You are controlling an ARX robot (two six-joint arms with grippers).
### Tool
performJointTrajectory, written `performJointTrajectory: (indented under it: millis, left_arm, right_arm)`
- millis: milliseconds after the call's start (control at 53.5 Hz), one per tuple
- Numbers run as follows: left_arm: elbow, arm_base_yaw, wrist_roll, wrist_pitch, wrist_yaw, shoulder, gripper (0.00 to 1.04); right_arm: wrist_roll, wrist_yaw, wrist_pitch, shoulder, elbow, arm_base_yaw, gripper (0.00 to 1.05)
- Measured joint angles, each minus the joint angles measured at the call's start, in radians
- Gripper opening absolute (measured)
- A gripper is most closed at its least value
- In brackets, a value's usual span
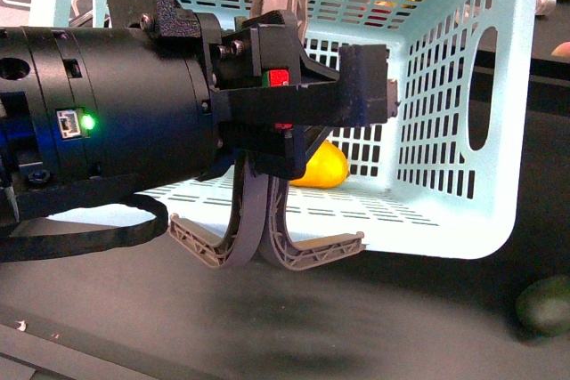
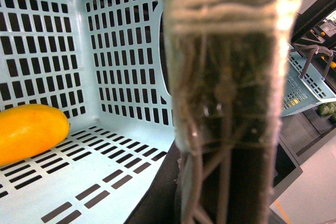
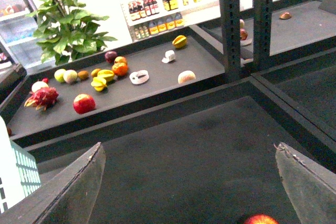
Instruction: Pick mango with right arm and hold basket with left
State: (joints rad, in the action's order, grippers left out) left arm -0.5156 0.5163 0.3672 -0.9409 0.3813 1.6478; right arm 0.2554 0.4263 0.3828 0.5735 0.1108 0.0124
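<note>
The mango (image 1: 325,166) lies on the floor of the turquoise basket (image 1: 454,86), partly hidden behind my left arm. In the left wrist view the mango (image 2: 29,129) rests at the basket's (image 2: 121,51) wall. My left gripper (image 1: 264,246), on the black arm with the green light, is shut on a grey-brown basket handle (image 2: 226,51), which fills the left wrist view. My right gripper (image 3: 189,182) is open and empty over a dark shelf surface, with a basket corner (image 3: 16,174) beside it. It is not in the front view.
A red apple (image 3: 260,220) lies just under the right gripper. A dark green fruit (image 1: 543,304) sits right of the basket. A far tray (image 3: 157,85) holds several fruits behind metal posts (image 3: 231,19). Another basket (image 2: 307,85) stands off to the side.
</note>
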Motion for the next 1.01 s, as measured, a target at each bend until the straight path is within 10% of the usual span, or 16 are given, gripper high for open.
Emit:
performJointTrajectory:
  millis: [430,561,1009]
  left_arm:
    - [0.000,0.000,-0.001,0.000,0.002,0.000,0.08]
    - [0.000,0.000,0.000,0.000,0.002,0.000,0.08]
    - [0.000,0.000,0.000,0.000,0.002,0.000,0.08]
  right_arm:
    - [0.005,-0.029,-0.001,-0.014,-0.002,0.007,0.96]
    - [-0.153,-0.428,0.047,-0.062,-0.037,0.082,0.76]
    - [-0.248,-0.427,-0.017,-0.204,-0.104,-0.009,0.12]
